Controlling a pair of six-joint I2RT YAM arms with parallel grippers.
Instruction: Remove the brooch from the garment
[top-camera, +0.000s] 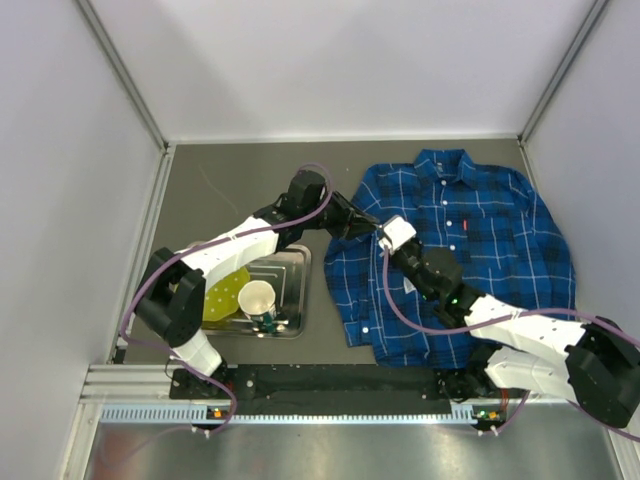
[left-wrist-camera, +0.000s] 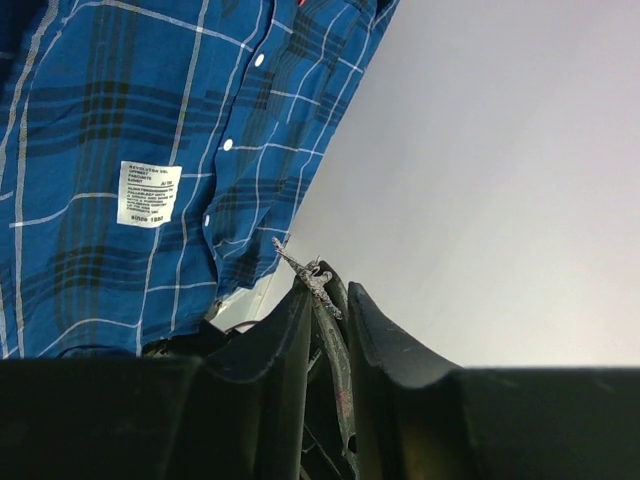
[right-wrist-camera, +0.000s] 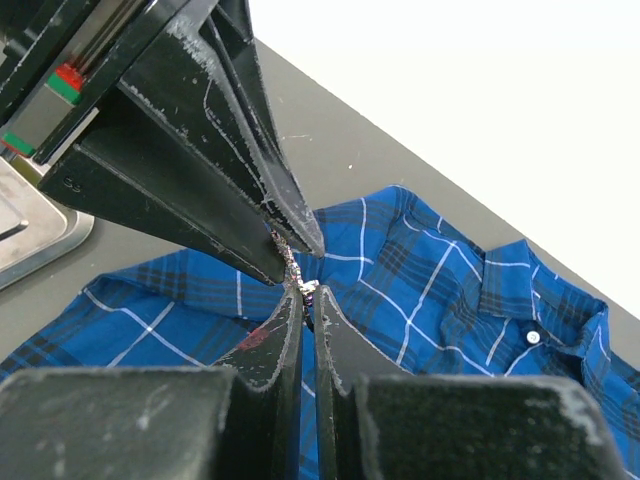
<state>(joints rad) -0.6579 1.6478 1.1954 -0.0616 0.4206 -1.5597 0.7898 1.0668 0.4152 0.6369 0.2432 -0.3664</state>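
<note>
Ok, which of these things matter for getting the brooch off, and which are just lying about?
Job: brooch, pinched by left gripper and right gripper; garment.
Lying about: metal tray, paper cup, yellow item.

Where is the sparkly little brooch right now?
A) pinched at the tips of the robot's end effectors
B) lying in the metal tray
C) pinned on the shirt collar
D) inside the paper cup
A: the brooch sits at the tip of the left end effector, and the right end effector meets it there, above the shirt.
</note>
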